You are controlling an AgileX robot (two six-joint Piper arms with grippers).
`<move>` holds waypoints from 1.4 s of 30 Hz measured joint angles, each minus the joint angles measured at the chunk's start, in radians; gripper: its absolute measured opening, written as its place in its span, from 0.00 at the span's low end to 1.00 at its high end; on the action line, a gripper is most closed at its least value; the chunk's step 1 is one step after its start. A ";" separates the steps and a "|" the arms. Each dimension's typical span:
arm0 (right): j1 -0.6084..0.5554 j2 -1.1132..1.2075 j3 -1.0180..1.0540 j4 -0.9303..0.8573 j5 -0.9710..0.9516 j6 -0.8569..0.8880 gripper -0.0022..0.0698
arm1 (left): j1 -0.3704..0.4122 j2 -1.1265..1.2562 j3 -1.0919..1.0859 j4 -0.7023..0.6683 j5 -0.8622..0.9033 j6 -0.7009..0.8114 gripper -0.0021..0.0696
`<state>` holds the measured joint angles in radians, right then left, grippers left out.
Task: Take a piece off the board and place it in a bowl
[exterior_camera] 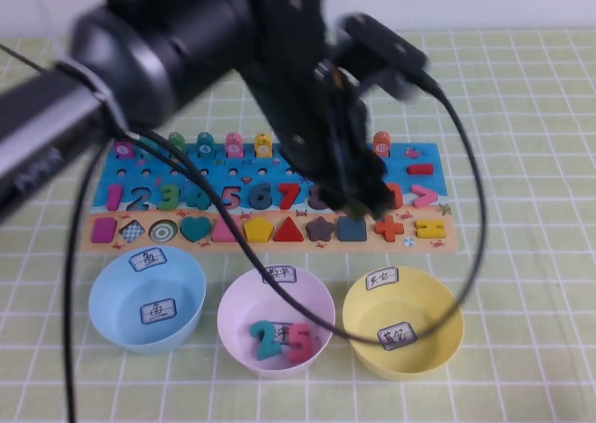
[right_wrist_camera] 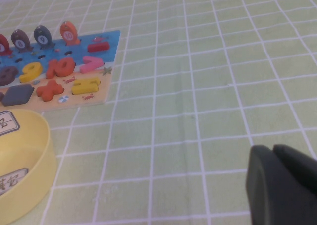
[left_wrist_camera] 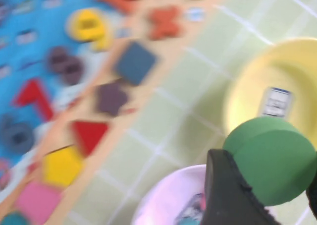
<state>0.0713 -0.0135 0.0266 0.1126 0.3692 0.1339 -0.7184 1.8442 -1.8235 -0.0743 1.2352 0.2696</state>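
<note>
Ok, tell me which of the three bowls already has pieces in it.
The pink bowl, the middle one, holds two number pieces. The light blue bowl and yellow bowl beside it hold none.

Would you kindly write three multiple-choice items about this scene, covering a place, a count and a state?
1. Where is the left gripper in the high view?
A. over the board
B. inside the blue bowl
C. off the cloth

2. How many pieces lie in the pink bowl?
A. none
B. two
C. five

3. What does the left gripper hold?
A. nothing
B. a red triangle
C. the green disc

Key: 1 A, it hangs above the board's right part; 2 B, two number pieces; 3 C, left wrist view shows it clamped. The right gripper is outside the high view.
</note>
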 joint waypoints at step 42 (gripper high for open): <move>0.000 0.000 0.000 0.000 0.000 0.000 0.01 | -0.169 -0.147 0.080 0.206 -0.102 -0.079 0.06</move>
<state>0.0713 -0.0135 0.0266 0.1126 0.3692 0.1339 -0.8876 1.6974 -1.7431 0.1319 1.1335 0.1907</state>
